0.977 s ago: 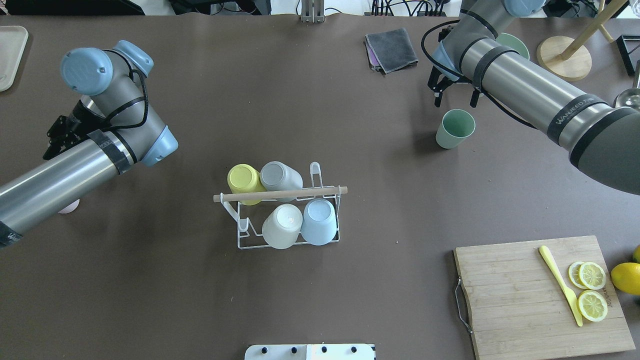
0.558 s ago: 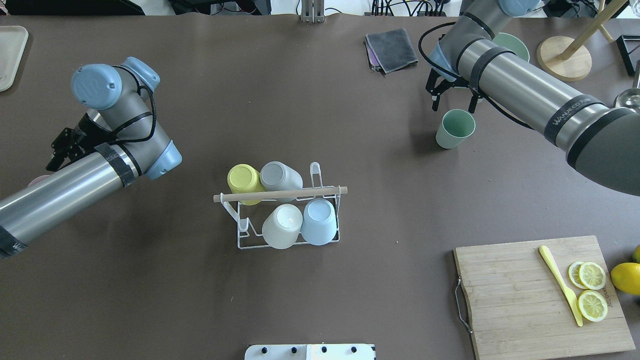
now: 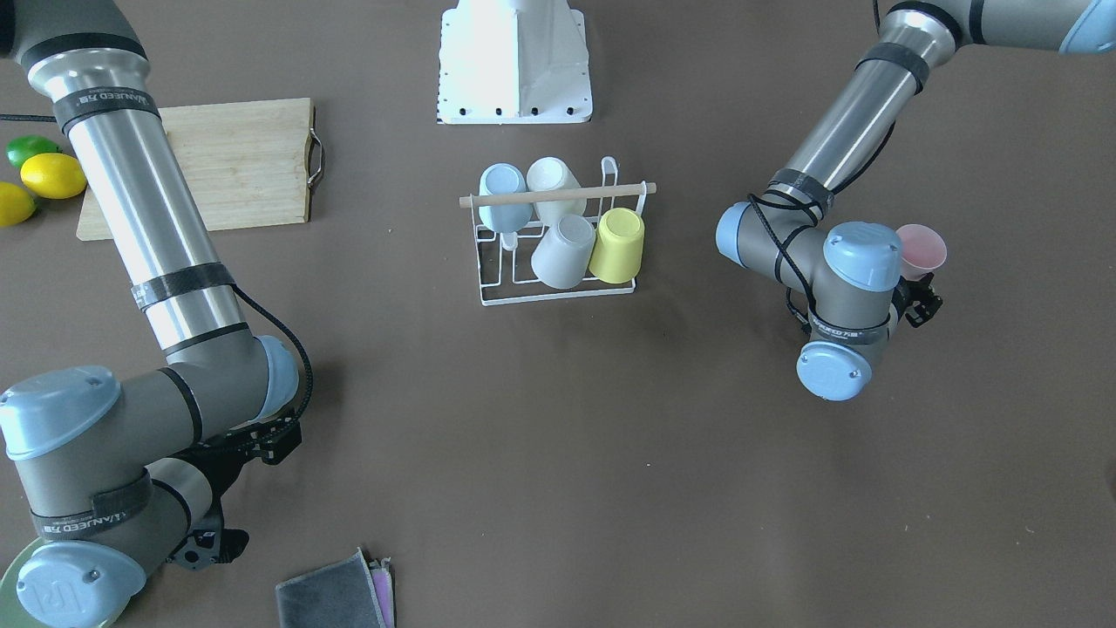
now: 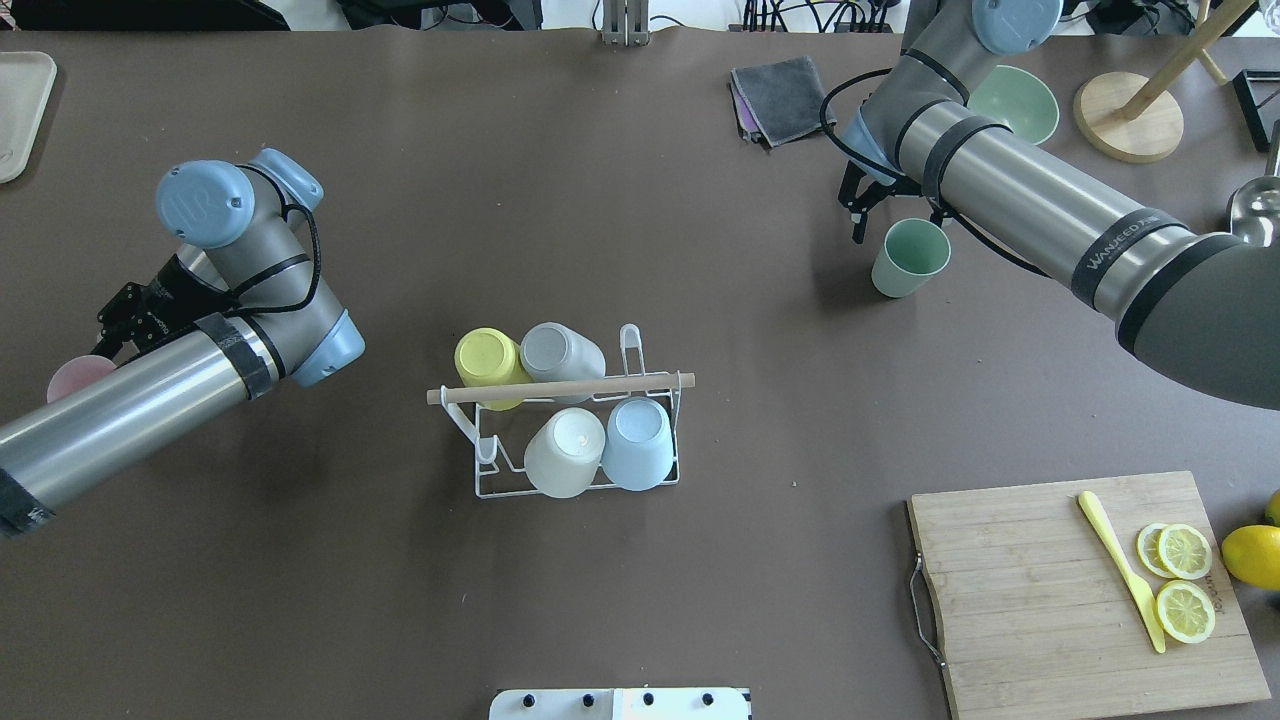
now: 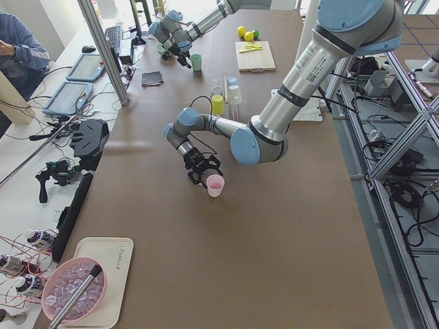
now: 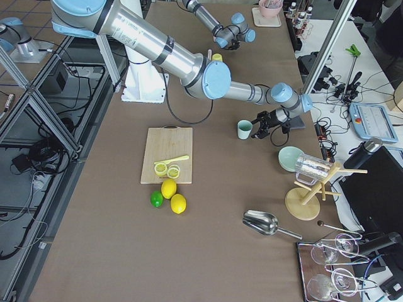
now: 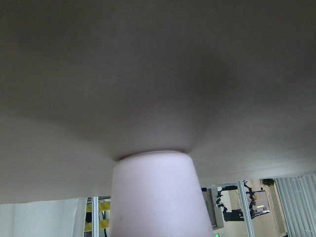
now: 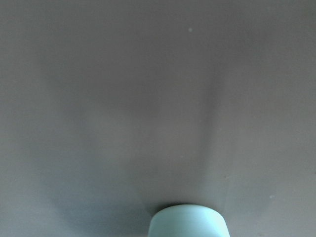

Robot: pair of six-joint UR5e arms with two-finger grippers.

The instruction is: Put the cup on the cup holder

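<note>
The white wire cup holder (image 4: 486,478) with a wooden rod stands mid-table and carries yellow, grey, white and light blue cups. It also shows in the front view (image 3: 558,296). A pink cup (image 4: 72,378) stands upright at the left. My left gripper (image 4: 108,335) is right beside it and looks open. The cup fills the bottom of the left wrist view (image 7: 155,197). A green cup (image 4: 908,258) stands at the far right. My right gripper (image 4: 895,218) is open just behind it. The cup's base shows low in the right wrist view (image 8: 188,221).
A wooden cutting board (image 4: 1040,600) with lemon slices and a yellow knife lies front right. A grey cloth (image 4: 785,97), a green bowl (image 4: 1020,98) and a wooden stand (image 4: 1128,115) are at the far edge. A tray (image 4: 18,110) lies far left.
My left arm has swung right and forward, uncovering the pink cup's rim beside the gripper. My right wrist has shifted left, its fingers closer to the green cup. The cups have not moved.
</note>
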